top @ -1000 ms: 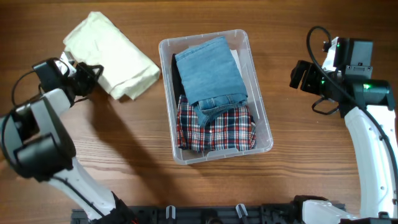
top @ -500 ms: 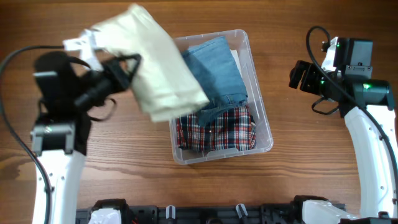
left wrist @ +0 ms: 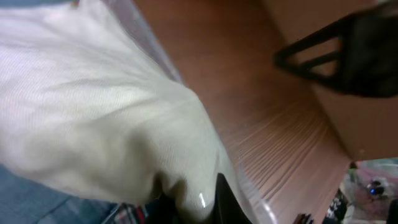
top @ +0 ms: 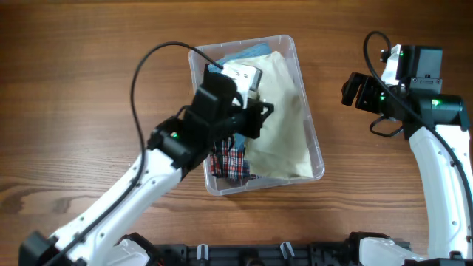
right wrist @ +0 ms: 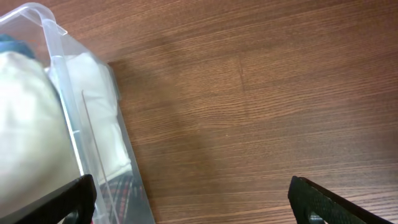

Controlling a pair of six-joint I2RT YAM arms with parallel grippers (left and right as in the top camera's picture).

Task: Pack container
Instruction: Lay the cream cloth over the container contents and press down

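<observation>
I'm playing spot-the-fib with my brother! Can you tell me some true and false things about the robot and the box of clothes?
1. The cream cloth lies outside the container. False: it is in the container.
2. The left fingers are at the cream cloth. True.
3. Plaid cloth shows in the container. True.
4. The right fingers hold the plaid cloth. False: they are open over bare table.

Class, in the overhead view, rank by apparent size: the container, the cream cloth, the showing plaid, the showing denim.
Largest to smallest:
container
cream cloth
plaid fabric
denim
Plaid and denim are mostly covered; only exposed patches count.
</observation>
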